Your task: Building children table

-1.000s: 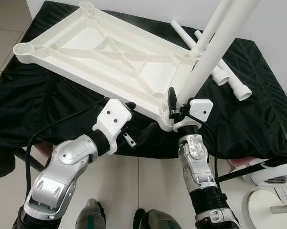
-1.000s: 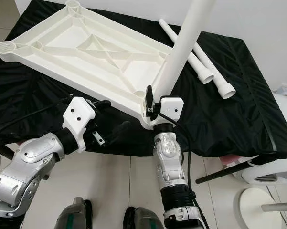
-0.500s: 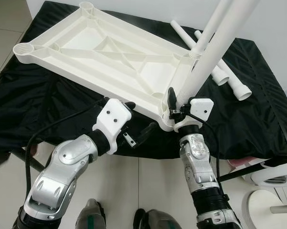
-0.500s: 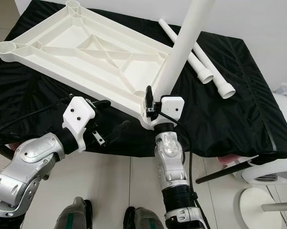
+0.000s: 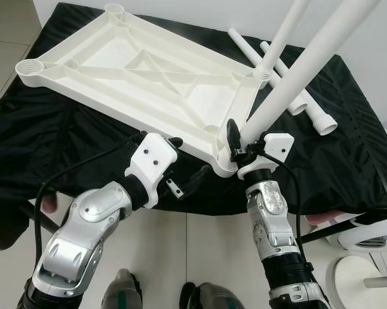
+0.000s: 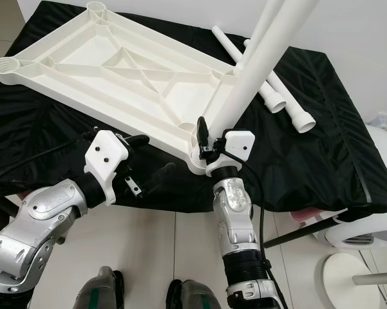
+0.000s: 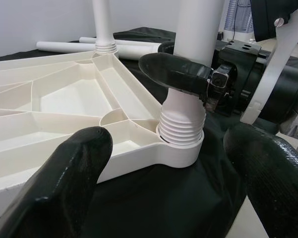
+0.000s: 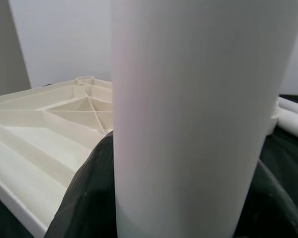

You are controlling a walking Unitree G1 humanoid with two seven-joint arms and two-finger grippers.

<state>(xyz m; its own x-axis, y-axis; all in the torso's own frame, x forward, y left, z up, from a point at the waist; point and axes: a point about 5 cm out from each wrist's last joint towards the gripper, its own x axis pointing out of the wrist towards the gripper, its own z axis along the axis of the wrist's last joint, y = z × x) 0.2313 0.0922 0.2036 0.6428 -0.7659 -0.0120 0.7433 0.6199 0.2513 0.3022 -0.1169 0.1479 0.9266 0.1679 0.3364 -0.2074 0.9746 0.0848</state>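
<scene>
A white tabletop (image 5: 135,71) lies upside down on a black cloth (image 5: 45,141). One white leg (image 5: 284,31) stands in its far right corner socket. My right gripper (image 5: 243,143) is shut on a second leg (image 5: 306,67), low down near its threaded end (image 7: 181,130), which sits in the near right corner socket. This leg leans to the right. My left gripper (image 5: 190,158) is open just in front of the tabletop's near edge, beside that socket, holding nothing. Two loose legs (image 5: 312,109) lie on the cloth at the back right.
The cloth-covered surface ends just before my arms, with tiled floor (image 5: 199,257) below. A white round piece of furniture (image 5: 367,244) and a dark bar (image 5: 322,235) stand at the lower right. A white wall rises behind.
The held leg has tipped further to the right, and my right gripper has shifted slightly right with it. The left gripper has stayed put.
</scene>
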